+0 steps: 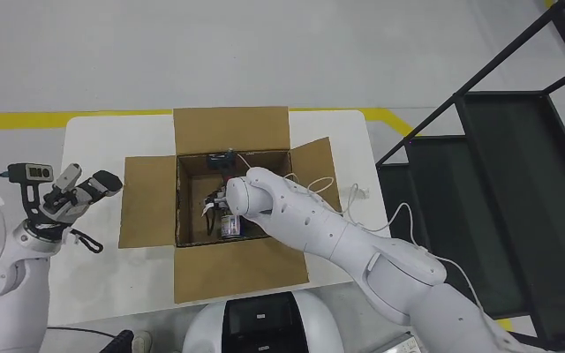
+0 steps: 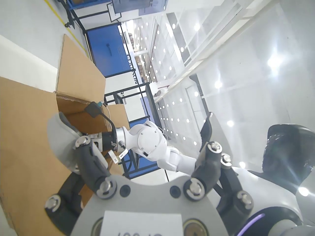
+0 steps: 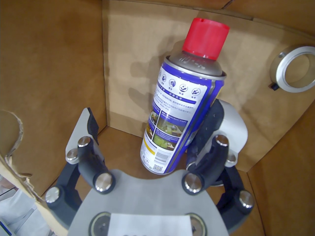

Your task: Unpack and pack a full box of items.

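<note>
Much looked left to do: a spray can [image 3: 182,109] and a metal ring [image 3: 292,72] sat in the box [image 1: 229,131] on the table [image 1: 97,141], with the right tool [image 3: 152,116] open around the can and the left tool [image 1: 88,188] open and empty beside the box.

White jointed arms [image 1: 335,231], black gripper fingers [image 3: 88,158], silver screws [image 3: 103,181].

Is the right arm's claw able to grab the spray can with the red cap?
Probably yes: the right claw is open around the spray can inside the cardboard box, and nothing sits in the way.
</note>
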You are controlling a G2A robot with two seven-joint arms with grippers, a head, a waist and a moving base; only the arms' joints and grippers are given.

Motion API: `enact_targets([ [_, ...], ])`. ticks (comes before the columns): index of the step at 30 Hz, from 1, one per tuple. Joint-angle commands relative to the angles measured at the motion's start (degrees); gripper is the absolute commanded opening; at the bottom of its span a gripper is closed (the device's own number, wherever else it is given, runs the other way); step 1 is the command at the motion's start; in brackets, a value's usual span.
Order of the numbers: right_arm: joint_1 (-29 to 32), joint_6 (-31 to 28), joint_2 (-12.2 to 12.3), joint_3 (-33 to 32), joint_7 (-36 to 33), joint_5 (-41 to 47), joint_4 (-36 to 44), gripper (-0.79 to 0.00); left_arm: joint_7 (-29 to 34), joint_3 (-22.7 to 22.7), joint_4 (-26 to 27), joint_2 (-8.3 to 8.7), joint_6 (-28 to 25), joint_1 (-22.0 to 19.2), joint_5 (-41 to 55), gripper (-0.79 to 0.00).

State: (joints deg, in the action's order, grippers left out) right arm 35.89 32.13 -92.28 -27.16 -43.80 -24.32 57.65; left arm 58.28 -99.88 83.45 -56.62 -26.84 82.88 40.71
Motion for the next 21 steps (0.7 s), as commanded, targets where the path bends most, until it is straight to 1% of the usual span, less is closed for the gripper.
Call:
enact_targets([
  [1, 0.1, 0.2, -0.2, -0.2, 0.0, -0.1, -0.3, 0.0, 0.0, 0.1, 0.0, 0.0, 0.0, 0.0, -0.1, 0.0],
  [12, 1.1, 1.8, -1.3, -0.9, -0.2, -1.0, -2.7, 0.0, 0.0, 0.1, 0.0, 0.0, 0.0, 0.0, -0.1, 0.0],
  [17, 1.8, 4.1, -1.7, -0.4, -0.1, -2.8, -2.0, 0.0, 0.0, 0.1, 0.0, 0.0, 0.0, 0.0, -0.1, 0.0],
  [21, 2.2, 4.5, -1.9, -0.8, -0.3, -3.4, -2.3, 0.0, 0.0, 0.1, 0.0, 0.0, 0.0, 0.0, -0.1, 0.0],
])
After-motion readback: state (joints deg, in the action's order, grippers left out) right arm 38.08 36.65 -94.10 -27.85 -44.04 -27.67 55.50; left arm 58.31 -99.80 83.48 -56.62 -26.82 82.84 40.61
